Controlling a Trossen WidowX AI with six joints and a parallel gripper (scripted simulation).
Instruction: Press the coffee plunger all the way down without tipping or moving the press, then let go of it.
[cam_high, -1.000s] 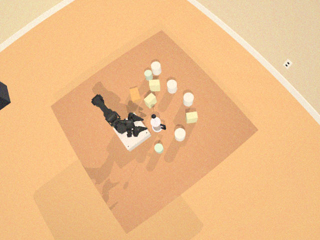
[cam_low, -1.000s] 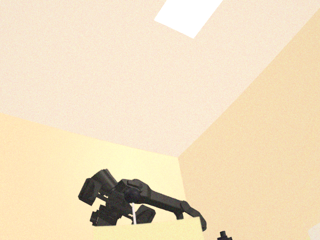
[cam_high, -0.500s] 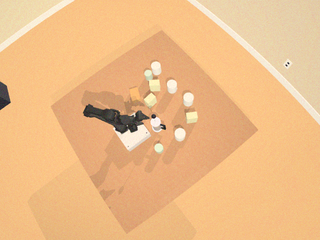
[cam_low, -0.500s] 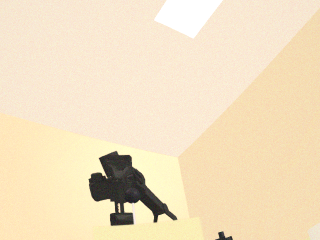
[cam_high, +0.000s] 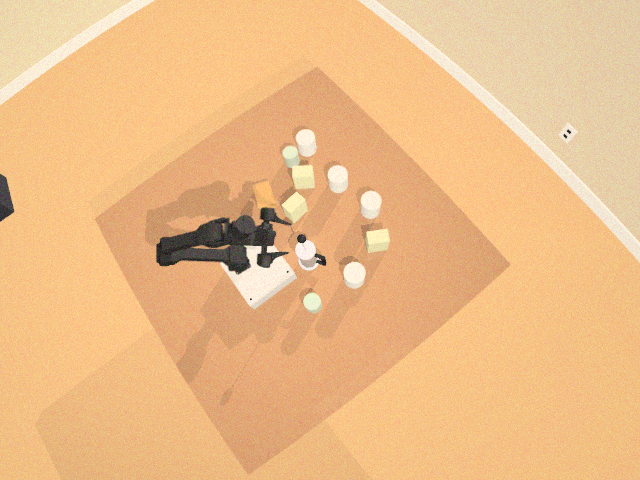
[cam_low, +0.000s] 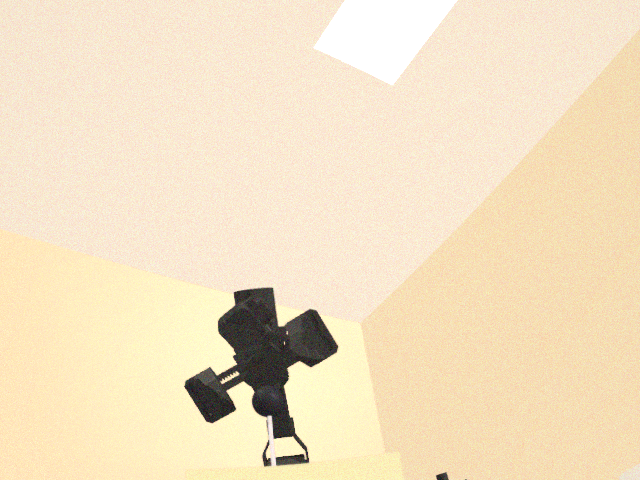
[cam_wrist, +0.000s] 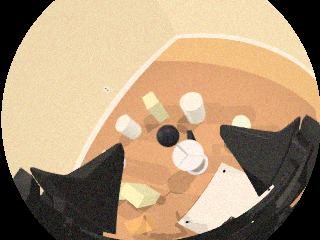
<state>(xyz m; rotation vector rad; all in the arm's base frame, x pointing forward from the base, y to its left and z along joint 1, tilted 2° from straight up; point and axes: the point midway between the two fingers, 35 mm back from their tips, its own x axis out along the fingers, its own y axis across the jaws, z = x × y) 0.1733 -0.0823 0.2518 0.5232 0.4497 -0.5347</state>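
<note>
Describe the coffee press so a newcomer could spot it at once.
Start at the white square base plate under the dark arm, in the middle of the brown mat. Just off its far corner, ahead of the open gripper, stands the coffee press. Among plain cylinders and cubes, it alone has a black knob and side handle.

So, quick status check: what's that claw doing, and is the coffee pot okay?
Tool wide open, holding nothing. Coffee press upright, plunger knob untouched and up. Yellow block close beside the upper finger.
</note>
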